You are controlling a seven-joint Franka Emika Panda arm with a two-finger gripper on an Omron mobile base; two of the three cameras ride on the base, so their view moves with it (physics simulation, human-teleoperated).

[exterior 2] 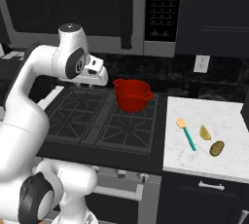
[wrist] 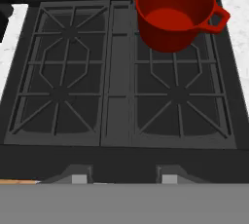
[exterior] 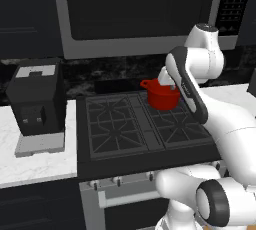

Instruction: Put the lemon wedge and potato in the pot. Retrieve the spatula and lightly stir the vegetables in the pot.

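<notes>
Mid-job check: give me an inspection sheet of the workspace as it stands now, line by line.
Surface: black stove with grates; white marble counter to its right.
Job's things: red pot upright on a rear burner, looks empty inside; teal spatula, lemon wedge and potato lie apart on the counter.
Clutter: black coffee machine on the left counter.
Grippers: gripper above the stove's front, holding nothing; whether open or shut cannot be told.
Cables: nothing seen.
Surroundings: microwave above, wall socket, dark cabinets.
</notes>
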